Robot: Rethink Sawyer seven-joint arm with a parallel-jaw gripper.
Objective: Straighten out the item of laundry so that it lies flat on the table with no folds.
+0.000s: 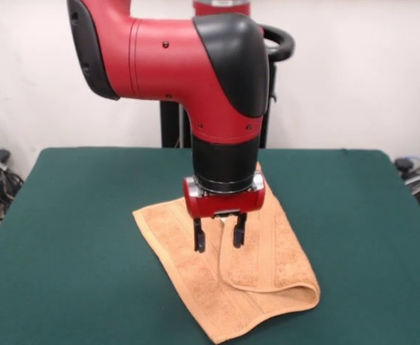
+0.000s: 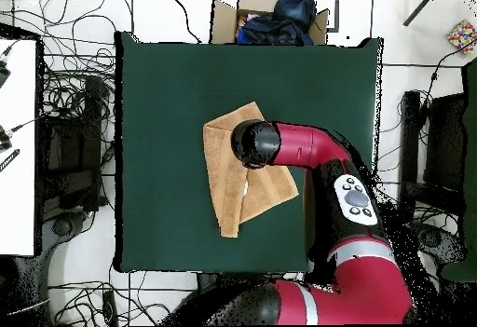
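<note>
The orange-tan washcloth (image 1: 257, 277) lies near the middle of the green table (image 1: 73, 237). It is folded over on itself, with a rounded fold at its near right corner and an inner edge running down the middle. My gripper (image 1: 218, 238) points straight down over the cloth's centre. Its fingers (image 1: 199, 237) are apart with nothing between them, and the tips are a few centimetres above the cloth. In the overhead view the cloth (image 2: 233, 193) shows as a folded, uneven shape on the table (image 2: 168, 90), and the arm's wrist (image 2: 255, 143) hides the gripper.
A cardboard box (image 2: 270, 16) with dark clothing stands beyond the table's far edge in the overhead view. Cables and equipment (image 2: 70, 118) lie on the floor at the left. The arm's elbow (image 2: 354, 197) overhangs the table's right side.
</note>
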